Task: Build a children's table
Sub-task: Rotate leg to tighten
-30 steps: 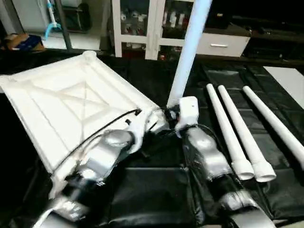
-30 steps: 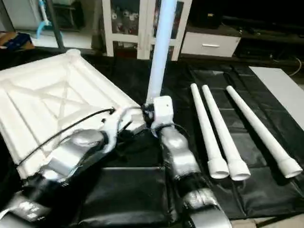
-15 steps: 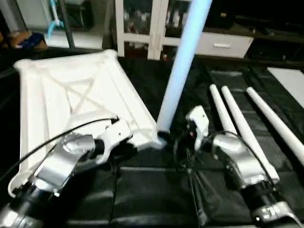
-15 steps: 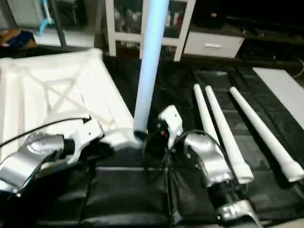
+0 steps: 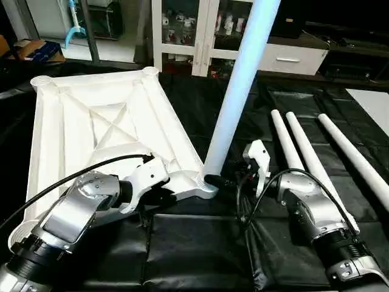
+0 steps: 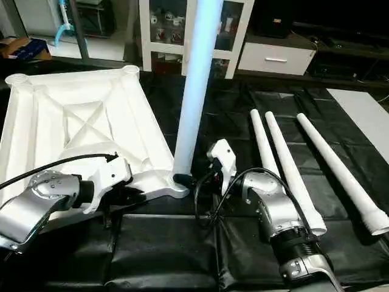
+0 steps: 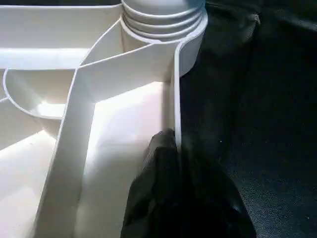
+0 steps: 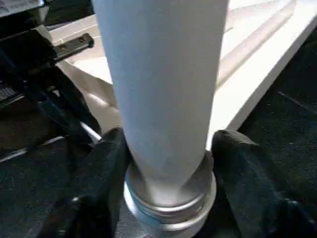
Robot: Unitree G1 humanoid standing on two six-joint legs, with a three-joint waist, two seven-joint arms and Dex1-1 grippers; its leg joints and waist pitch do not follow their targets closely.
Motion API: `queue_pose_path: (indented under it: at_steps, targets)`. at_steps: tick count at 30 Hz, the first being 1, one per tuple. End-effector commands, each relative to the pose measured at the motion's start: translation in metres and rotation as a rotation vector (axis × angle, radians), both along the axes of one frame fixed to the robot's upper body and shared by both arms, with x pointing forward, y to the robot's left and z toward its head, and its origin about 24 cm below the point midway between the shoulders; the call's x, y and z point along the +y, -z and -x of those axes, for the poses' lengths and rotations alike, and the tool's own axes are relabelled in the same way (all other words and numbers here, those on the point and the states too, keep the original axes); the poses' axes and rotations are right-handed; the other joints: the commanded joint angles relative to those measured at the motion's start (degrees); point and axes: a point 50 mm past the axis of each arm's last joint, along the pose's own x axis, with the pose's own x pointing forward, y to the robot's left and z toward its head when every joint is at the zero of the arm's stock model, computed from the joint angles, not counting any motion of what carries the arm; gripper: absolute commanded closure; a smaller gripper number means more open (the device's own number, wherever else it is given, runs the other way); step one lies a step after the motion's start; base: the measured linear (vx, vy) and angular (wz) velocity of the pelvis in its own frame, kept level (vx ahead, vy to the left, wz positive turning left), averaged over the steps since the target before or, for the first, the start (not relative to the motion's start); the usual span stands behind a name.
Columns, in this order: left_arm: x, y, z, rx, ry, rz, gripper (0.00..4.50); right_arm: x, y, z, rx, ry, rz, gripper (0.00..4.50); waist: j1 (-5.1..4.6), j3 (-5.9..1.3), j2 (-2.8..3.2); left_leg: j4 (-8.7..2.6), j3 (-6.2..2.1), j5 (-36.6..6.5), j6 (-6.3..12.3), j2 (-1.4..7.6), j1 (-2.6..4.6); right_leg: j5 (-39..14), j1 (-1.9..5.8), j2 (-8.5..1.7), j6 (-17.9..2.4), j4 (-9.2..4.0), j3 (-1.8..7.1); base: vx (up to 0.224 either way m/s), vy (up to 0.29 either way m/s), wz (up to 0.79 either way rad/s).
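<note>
A: Head views first. Any writing or labels?

B: None that can be read. The white table top (image 5: 103, 128) lies underside up, its X ribs showing, on a black sheet (image 5: 200, 255) across the left half of the frame. One white leg (image 5: 240, 79) stands upright in the top's near corner socket, centre frame, rising out past the upper edge. Three more legs (image 5: 304, 164) lie side by side on the sheet at the right.

A: What is around, and what blocks the view?

B: A white cabinet (image 5: 182, 30) with glass doors and a drawer unit stand along the upper edge. The two silver forearms cover the lower part; the left arm hides the top's near edge.

A: Left wrist view?

B: The left gripper (image 7: 178, 163) has its black fingers pinched shut on the top's thin rim wall, just beside the corner socket (image 7: 163, 20).

A: Right wrist view?

B: The right gripper (image 8: 168, 163) has one finger on each side of the leg's base, above the ringed collar. The fingers (image 8: 106, 168) stand close against the tube; whether they press it, I cannot tell.
</note>
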Motion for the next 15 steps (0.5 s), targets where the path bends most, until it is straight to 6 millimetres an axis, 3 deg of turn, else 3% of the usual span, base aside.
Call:
queue_pose_path:
  at_steps: [1, 6, 10, 11, 12, 15]
  targets:
    - [-0.015, -0.005, 0.008, 0.015, 0.110, 0.052, 4.50, -0.009, -0.011, -0.008, -0.026, 0.042, -0.023, 2.04, -0.14, -3.34, 0.82, -4.40, -0.53, -9.15, 1.72, 2.73, 0.87, -8.89, 2.67, -3.70, -13.27, -3.38, 1.87, 0.000, 0.000, 0.00]
    - [-0.016, -0.003, 0.006, 0.021, 0.069, 0.032, 4.50, -0.015, 0.004, -0.012, -0.003, 0.180, 0.020, 2.47, -0.27, -3.33, 0.78, -4.40, -0.51, -9.19, 1.40, 2.69, 0.80, -8.93, 2.64, -3.74, -13.38, -3.35, 1.88, 0.000, 0.000, 0.00]
    - [-0.021, 0.000, -0.003, -0.003, -0.027, 0.005, 4.50, -0.018, 0.020, -0.019, 0.004, 0.376, 0.128, 2.57, -0.73, -3.13, 0.65, -4.68, -0.74, -12.40, -0.82, 2.56, 0.76, -15.18, 2.61, -3.79, -11.93, -3.83, 1.84, 0.000, 0.000, 0.00]
    - [-0.028, 0.001, -0.009, -0.016, -0.103, 0.002, 4.50, -0.016, 0.028, -0.021, 0.028, 0.479, 0.163, 2.58, -1.04, -3.16, 0.65, -4.70, -0.82, -12.95, -1.43, 2.56, 0.66, -16.61, 2.63, -3.86, -11.24, -3.98, 1.88, 0.000, 0.000, 0.00]
    - [-0.031, 0.001, -0.013, -0.026, -0.151, 0.007, 4.50, -0.015, 0.031, -0.023, 0.043, 0.531, 0.174, 2.58, -1.35, -3.01, 0.67, -4.63, -0.67, -13.59, -2.03, 2.59, 0.88, -17.41, 2.13, -3.75, -10.88, -4.22, 2.05, 0.000, 0.000, 0.00]
    - [-0.045, 0.002, -0.026, -0.034, -0.323, 0.013, 4.50, -0.005, 0.040, -0.027, 0.079, 0.732, 0.248, 2.60, -1.92, -3.19, 0.63, -4.61, -0.95, -14.75, -2.78, 2.38, 0.81, -18.55, 2.14, -3.55, -9.69, -4.31, 1.88, 0.000, 0.000, 0.00]
